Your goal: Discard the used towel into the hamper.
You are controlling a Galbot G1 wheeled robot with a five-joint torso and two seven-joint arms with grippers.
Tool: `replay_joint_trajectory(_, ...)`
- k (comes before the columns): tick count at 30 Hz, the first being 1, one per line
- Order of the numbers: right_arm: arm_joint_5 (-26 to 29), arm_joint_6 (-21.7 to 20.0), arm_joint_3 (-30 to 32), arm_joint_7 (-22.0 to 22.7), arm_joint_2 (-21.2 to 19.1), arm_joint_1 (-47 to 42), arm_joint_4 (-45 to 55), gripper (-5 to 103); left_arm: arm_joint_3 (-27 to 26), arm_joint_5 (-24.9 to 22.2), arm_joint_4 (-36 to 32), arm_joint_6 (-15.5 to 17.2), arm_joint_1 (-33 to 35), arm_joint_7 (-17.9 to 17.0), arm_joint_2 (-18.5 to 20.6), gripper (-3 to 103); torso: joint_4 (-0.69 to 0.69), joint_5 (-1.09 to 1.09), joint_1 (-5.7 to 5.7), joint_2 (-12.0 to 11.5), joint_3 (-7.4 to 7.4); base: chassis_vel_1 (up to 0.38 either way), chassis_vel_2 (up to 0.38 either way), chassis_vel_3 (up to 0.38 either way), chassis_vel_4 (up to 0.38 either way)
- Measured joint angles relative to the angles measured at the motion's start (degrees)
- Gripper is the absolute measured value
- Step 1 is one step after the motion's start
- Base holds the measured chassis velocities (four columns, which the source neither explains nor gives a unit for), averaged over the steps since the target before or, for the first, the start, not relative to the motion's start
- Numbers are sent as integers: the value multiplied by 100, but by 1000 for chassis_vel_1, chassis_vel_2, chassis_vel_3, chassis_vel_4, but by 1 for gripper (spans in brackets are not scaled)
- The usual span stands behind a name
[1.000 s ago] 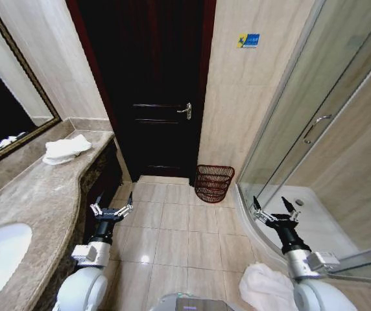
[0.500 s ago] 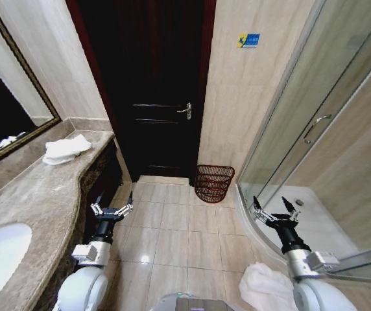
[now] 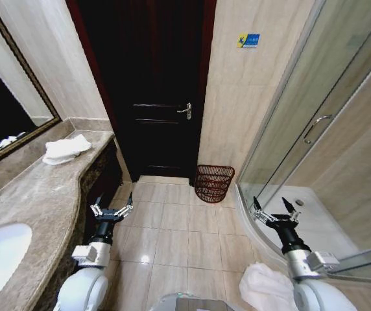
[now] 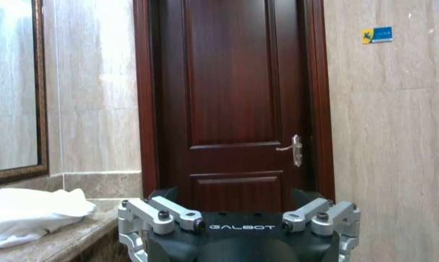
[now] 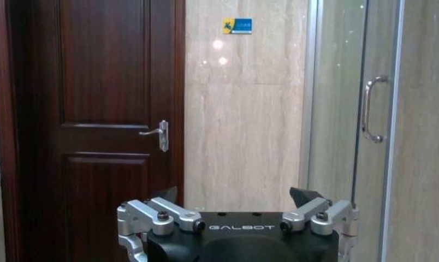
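White cloth, crumpled, lies on the floor [image 3: 172,227] just beside the right arm's base: a towel [image 3: 263,285], not held. A second white towel [image 3: 65,149] sits on the marble counter [image 3: 36,194] to the left, near the mirror. Left tool [image 3: 111,209] and right tool [image 3: 275,208] both point forward, level, well above the tiles, fingers spread wide and empty. Farther off, the hamper [image 3: 213,183] stands upright against the wall between the dark door [image 3: 153,91] and the shower enclosure [image 3: 322,129], well apart from both towels. Judgement: nothing is grasped and nothing is in the hamper; the whole task remains.
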Motion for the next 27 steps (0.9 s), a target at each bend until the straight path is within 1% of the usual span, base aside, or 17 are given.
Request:
replay_joint_trajectory(6, -3, 11, -5, -3, 5, -3, 0, 100, -13, -1, -7, -14, 10, 0, 2, 100, 0, 0, 1, 0, 0, -96, 89, 90, -89)
replay_joint_trajectory(13, -4, 44, -2, -5, 5, -16, -1, 100, -13, -1, -2, -24, 23, 1, -1, 100, 0, 0, 3, -1, 1, -124, 144, 160, -127)
replay_joint_trajectory(27, -83, 68, -11, -14, 17, -27, -2, 100, -47, 16, 54, -96, 49, 9, -8, 100, 1, -1, 1, -1, 0, -39, 128, 122, -43)
